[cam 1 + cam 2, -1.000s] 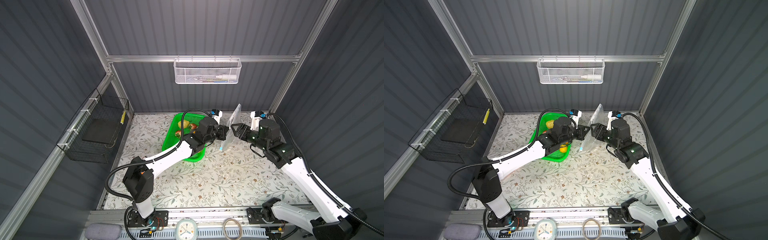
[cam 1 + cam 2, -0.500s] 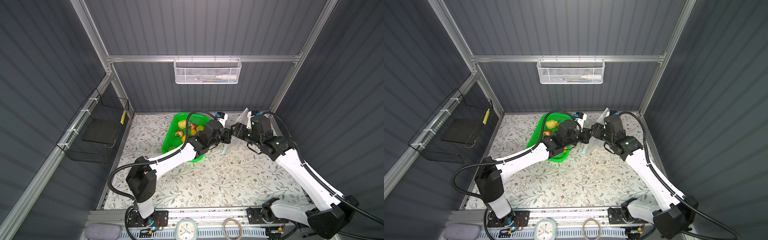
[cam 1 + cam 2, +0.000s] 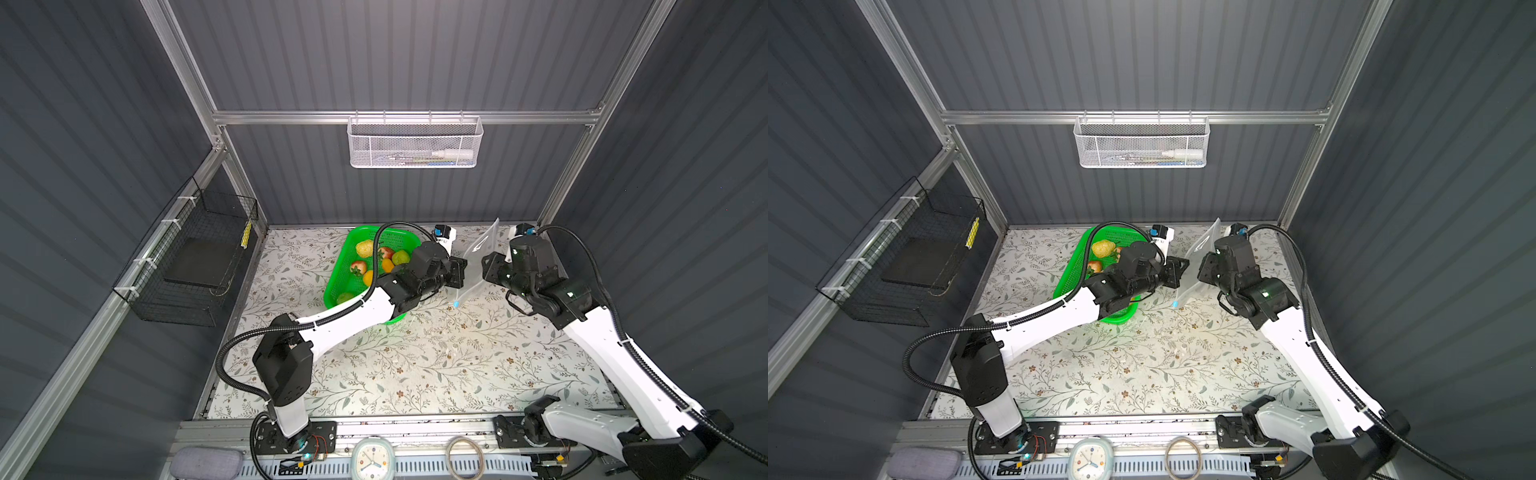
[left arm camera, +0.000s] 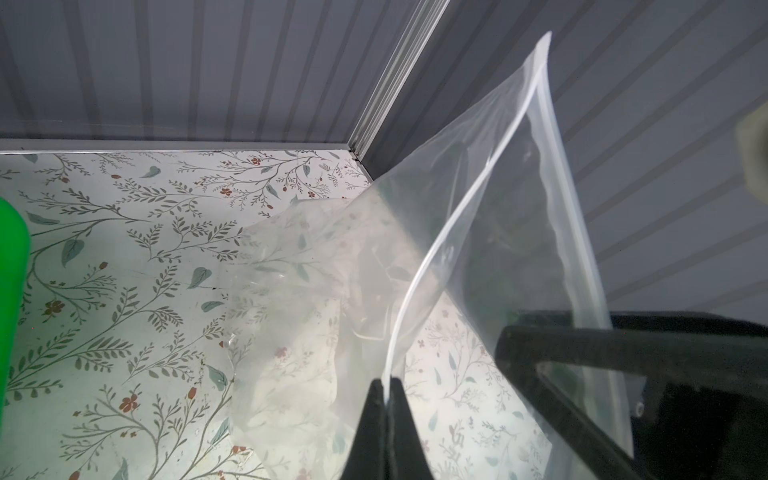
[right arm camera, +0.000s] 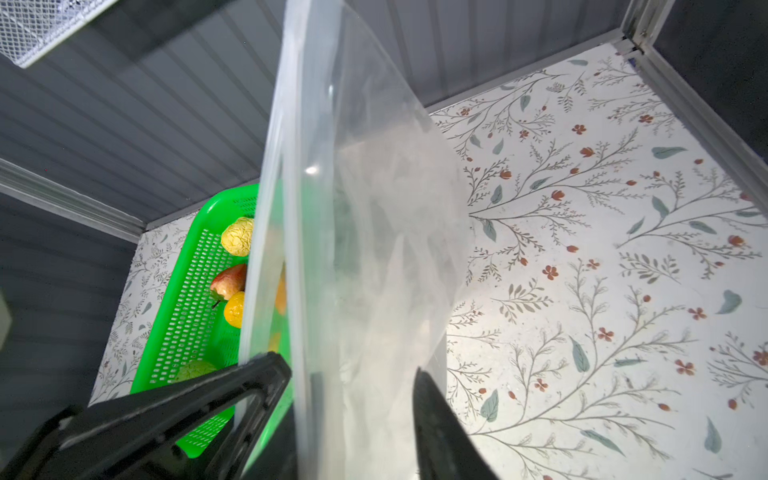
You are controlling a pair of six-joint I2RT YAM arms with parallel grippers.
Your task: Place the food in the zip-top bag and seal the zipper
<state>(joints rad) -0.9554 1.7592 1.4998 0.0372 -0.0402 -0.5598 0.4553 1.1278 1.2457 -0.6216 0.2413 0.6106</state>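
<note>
Flowered paper covers the counter (image 3: 415, 357), and dark ribbed walls stand around it. Over the back part of the counter the bag (image 3: 478, 262) is held up on edge between the two arms. As far as I can see through the clear plastic, it is empty. I cannot tell if its lower corner touches the counter or only hangs near it.

The mouth looks partly open. In the left wrist view the white strip of the zipper (image 4: 453, 216) curves away from the other side of the mouth. The small light-blue slider (image 3: 456, 304) sits at the lower end of the mouth.

The left gripper (image 4: 386, 392) has its jaws pressed together on this strip, pinching one lip of the bag. The right gripper (image 5: 353, 382) faces it from the opposite side. Its jaws are spread, with a wall of the bag between them, and I do not see them pressing the plastic.

All the food (image 3: 365, 248) that I can see lies in the green basket (image 3: 336, 274), just beside the bag and partly under the left arm.

I judge that the task is at an early stage: the bag is lifted and its mouth is only beginning to open. No piece is inside, and the zipper is not closed. What is left, I think, is to catch the second lip, pull the mouth wide, move every piece in, and draw the slider along.
</note>
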